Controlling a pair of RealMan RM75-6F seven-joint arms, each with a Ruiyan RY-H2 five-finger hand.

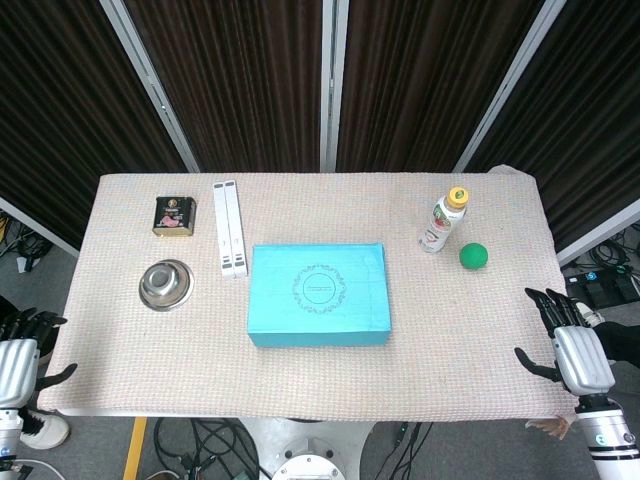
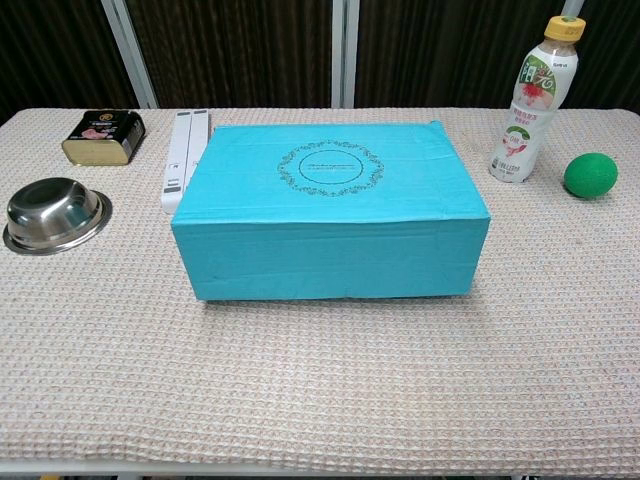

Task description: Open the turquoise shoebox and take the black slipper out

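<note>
The turquoise shoebox (image 1: 319, 294) sat closed at the centre of the head view, its lid with the round ornamental print facing up, and it filled the middle of the chest view as well. We could not see the black slipper; we judged it to be inside, under the lid. Our left robot hand (image 1: 20, 362) waited at the lower left edge of the head view, off the side of the counter (image 1: 300, 385), fingers apart and holding nothing. Our right robot hand (image 1: 574, 350) waited at the lower right edge in the same way, spread wide and empty. Both were well apart from the box, and neither showed in the chest view.

A white bar-shaped object (image 1: 230, 228) lay just beside the box's upper left corner, with a steel bowl (image 1: 166, 283) and a dark tin (image 1: 175, 215) further left. A bottle (image 1: 443, 220) stood upright in the upper right, a green ball (image 1: 474, 256) near it.

We judged the opening step had not begun. The risks, as we saw them: lifting the lid from one side could drag the whole box along the cloth, perhaps into the white object, and a wide reach from the right could tip the bottle or send the ball rolling.
</note>
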